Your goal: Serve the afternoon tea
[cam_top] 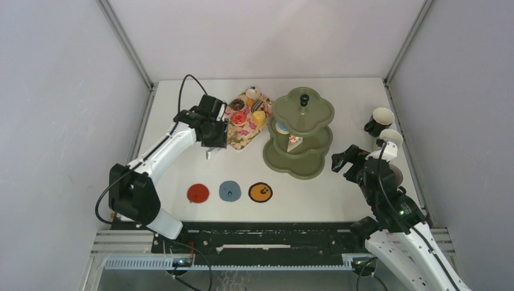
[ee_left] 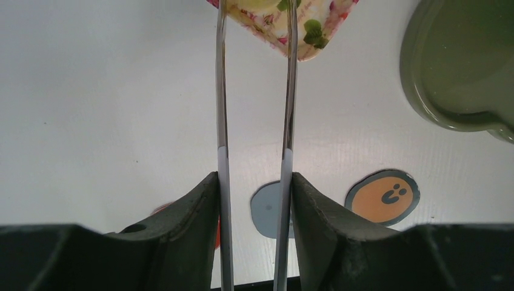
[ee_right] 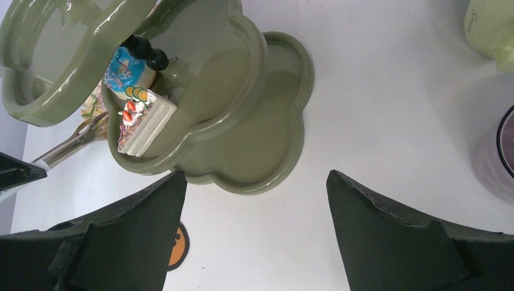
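Observation:
The olive-green three-tier stand (cam_top: 303, 162) with a black knob (cam_top: 304, 99) stands at centre right. Its middle tier holds a blue donut (ee_right: 124, 73) and a cake slice (ee_right: 142, 121). More small treats (cam_top: 245, 112) lie on the pink floral tray (cam_top: 241, 138). Two mugs (cam_top: 380, 120) (cam_top: 390, 140) stand at the right; a third (ee_right: 500, 157) shows at the right wrist view's edge. My left gripper (cam_top: 215, 140) is shut on metal tongs (ee_left: 222, 91) whose arms reach over the tray's corner (ee_left: 303, 42). My right gripper (cam_top: 342, 160) is open and empty beside the stand's lowest tier (ee_right: 267, 163).
Red (cam_top: 197, 193), blue (cam_top: 230, 191) and orange (cam_top: 260, 192) round coasters lie in a row near the front. Grey walls close in the table at the left, right and back.

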`<move>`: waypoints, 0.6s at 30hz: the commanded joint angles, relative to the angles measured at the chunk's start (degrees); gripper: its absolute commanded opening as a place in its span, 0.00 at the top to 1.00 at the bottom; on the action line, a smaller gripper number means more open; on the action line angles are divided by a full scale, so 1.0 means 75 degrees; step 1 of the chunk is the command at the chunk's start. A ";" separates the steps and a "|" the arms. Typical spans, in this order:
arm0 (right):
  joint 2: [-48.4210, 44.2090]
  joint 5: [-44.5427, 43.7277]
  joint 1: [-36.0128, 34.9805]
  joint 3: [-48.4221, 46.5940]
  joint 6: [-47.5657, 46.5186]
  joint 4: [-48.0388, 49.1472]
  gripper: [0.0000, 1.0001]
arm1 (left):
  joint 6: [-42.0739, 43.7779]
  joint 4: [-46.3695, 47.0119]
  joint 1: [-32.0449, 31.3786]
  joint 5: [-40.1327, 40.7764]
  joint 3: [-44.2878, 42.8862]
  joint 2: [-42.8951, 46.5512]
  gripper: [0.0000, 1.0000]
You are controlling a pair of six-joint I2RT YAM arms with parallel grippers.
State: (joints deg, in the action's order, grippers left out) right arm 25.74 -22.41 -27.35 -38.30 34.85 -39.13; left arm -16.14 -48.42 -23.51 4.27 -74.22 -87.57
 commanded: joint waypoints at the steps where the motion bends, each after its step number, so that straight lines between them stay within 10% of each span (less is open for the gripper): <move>1: -0.0005 -0.0025 0.0047 -0.0061 0.0012 0.0311 0.06 | -0.0066 0.0359 -0.0060 0.0022 -0.0141 -0.0182 0.51; 10: -0.0057 -0.0021 0.0040 -0.0061 0.0081 0.0224 0.06 | -0.0029 0.0397 -0.0055 0.0073 -0.0226 -0.0440 0.55; 18: -0.0069 0.0013 0.0033 -0.0067 0.0101 0.0273 0.07 | 0.0115 0.0045 -0.0065 0.0191 -0.0375 0.0093 0.95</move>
State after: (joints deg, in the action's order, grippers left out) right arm 25.54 -22.35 -27.35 -38.30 35.05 -39.18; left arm -16.10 -47.77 -23.66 4.47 -74.22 -91.22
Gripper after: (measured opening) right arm 0.936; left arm 0.193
